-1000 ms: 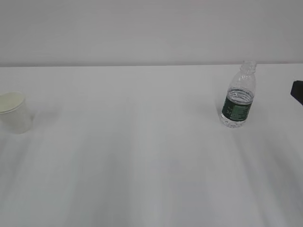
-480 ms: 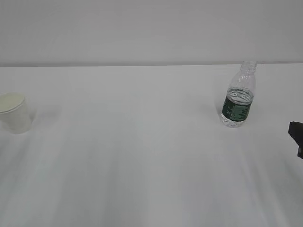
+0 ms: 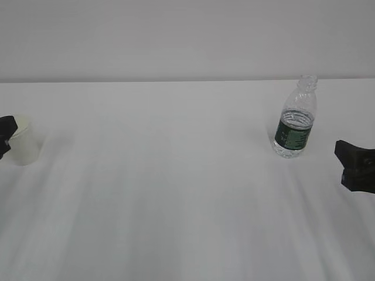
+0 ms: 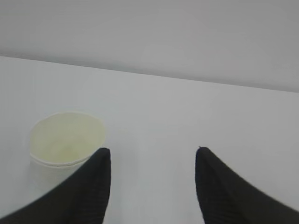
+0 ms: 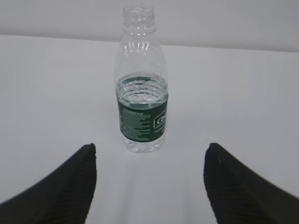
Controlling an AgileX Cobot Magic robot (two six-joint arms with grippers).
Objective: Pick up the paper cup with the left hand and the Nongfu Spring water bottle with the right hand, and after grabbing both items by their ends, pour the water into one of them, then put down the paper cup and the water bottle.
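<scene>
At the bench's [image 3: 187, 175] far left the paper cup [image 3: 23, 146] stands upright, the left pincer [image 4: 152, 186] spread empty beside it. At right the capless bottle [image 3: 295, 120] stands ahead of the right pincer's [image 5: 149, 184] parted jaws — lined up for a grasp.

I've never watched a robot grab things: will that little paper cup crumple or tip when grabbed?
The paper cup looks empty and thin-walled, so it is probably light and easily dented by a firm squeeze. It stands upright on a narrower base, so a sideways nudge from a finger might tip or slide it.
</scene>
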